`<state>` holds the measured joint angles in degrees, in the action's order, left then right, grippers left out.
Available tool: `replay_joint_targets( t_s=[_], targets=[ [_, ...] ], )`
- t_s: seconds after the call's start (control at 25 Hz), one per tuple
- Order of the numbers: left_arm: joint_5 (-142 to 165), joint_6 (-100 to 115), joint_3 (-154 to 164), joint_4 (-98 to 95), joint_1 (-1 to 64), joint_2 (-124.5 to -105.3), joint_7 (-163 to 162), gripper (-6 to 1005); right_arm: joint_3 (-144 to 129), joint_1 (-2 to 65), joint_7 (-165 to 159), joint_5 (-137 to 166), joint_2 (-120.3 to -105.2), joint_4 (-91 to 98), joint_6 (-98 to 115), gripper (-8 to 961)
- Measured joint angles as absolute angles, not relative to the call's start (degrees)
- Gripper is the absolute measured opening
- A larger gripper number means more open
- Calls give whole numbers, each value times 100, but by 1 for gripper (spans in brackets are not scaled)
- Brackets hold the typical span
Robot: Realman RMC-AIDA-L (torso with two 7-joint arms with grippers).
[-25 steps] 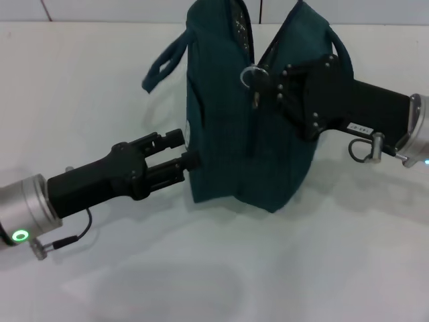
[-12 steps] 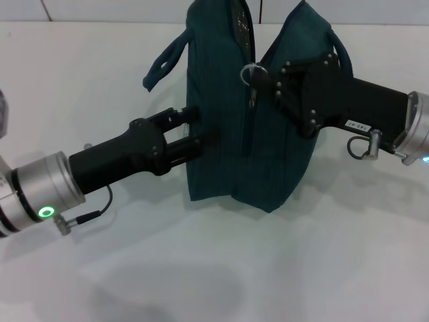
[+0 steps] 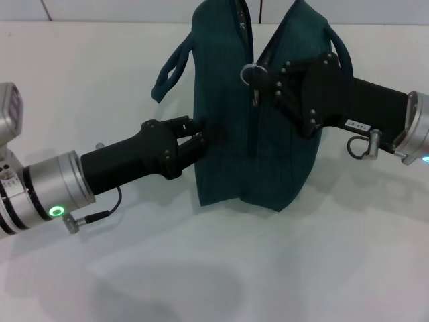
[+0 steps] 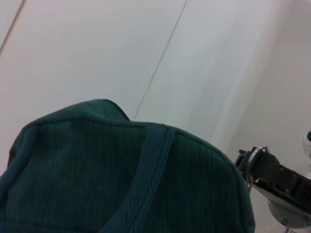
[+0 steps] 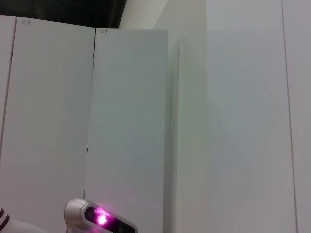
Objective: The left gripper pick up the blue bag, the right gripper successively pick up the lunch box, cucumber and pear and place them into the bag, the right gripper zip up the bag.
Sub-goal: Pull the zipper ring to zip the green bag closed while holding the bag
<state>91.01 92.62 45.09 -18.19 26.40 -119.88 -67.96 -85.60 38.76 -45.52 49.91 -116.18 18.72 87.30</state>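
The blue bag (image 3: pixel 241 134) stands upright on the white table, its two handles hanging at the sides and its top zip open in a wide V. My right gripper (image 3: pixel 265 79) is at the bag's upper front, shut on the ring zip pull (image 3: pixel 249 72). My left gripper (image 3: pixel 198 136) is open, its tips pressed against the bag's left side at mid height. The left wrist view shows the bag's fabric and one strap (image 4: pixel 146 179) up close, with the right arm (image 4: pixel 277 179) beyond. The lunch box, cucumber and pear are not in view.
The white table (image 3: pixel 234 268) spreads out in front of the bag and to both sides. A white wall runs just behind the bag. The right wrist view shows white wall panels (image 5: pixel 194 121) and, at the bottom, a robot part with a glowing pink light.
My left arm has swung in from the lower left and pushed its gripper against the bag's side. The bag has shifted slightly right. The right gripper has stayed at the zip pull.
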Motion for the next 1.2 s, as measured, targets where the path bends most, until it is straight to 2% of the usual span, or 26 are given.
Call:
replay_joint_targets(
  t_s=[0.24,1.2],
  targets=[
    [9102,9266,4607,-1819,2663,-11979,-6786,211,-8560,3862,-4552,4962,-11618,1872,8771,11],
    [10039,9815,5398,-2151,2716,-11918,-6836,81,-8506,3868,-5462,4185,-11613,1917,8601,11]
  ],
)
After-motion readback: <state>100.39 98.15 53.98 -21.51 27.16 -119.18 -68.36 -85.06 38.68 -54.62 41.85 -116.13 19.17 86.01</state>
